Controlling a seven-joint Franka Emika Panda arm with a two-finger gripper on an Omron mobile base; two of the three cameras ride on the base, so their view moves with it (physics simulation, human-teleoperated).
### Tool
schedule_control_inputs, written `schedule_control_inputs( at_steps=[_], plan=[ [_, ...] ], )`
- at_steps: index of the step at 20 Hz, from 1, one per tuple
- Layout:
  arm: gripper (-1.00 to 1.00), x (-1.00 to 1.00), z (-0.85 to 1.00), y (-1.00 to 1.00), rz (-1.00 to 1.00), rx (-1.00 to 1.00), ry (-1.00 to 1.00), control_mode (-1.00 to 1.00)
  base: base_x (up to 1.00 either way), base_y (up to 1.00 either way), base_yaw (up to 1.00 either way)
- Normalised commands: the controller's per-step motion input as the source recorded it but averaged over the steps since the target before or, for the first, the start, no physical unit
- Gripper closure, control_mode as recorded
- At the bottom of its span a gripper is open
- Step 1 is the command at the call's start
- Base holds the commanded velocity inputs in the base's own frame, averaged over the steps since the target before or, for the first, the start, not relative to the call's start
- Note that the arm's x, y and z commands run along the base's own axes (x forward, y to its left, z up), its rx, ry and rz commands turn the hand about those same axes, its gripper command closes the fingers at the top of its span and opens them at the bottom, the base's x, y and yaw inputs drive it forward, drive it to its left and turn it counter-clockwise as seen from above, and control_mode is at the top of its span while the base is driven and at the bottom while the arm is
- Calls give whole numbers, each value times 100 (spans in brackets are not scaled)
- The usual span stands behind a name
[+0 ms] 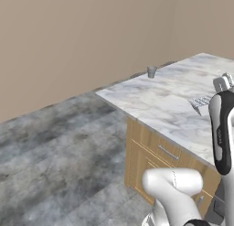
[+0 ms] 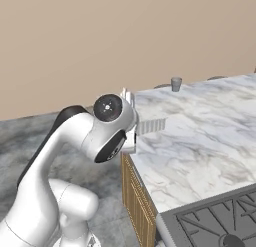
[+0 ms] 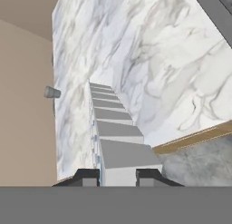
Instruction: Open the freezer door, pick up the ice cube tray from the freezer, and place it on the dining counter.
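Ice cube tray (image 3: 115,128): light, rigid, thin; gripped at one short end.
Gripper (image 3: 118,177): jaws clamped on tray, above marble bench (image 3: 149,60).

— What carries everything here?
— A long island: a white tabletop (image 1: 155,99) with grey veins, on a light wood base (image 1: 146,158) with drawers and metal handles. It stands on a mottled grey floor (image 1: 55,156).
— And what sits on the marble itself?
— A small grey cup (image 1: 151,72), upright, close to the far edge by the beige wall. In the right base view it stands at about twelve o'clock on the slab.
— Anything else?
— In the right base view, at about five o'clock, a dark stove grate (image 2: 215,223) is set into the top, well apart from the cup.
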Motion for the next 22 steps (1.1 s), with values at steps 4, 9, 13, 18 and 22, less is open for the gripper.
schedule_control_inputs(
  at_steps=[4, 9, 13, 18, 22],
  plan=[
    [100, 37, -17, -26, 0, 1, 0, -100, 0, 0, 0],
    [100, 34, -35, -37, 0, 1, 0, -100, 0, 0, 0],
    [100, 38, -32, -32, 0, 1, 0, -100, 0, 0, 0],
    [100, 42, -39, -24, 0, 0, 1, -100, 0, 0, 0],
    [100, 45, -44, -17, 0, 0, 3, -100, 0, 0, 0]
  ],
)
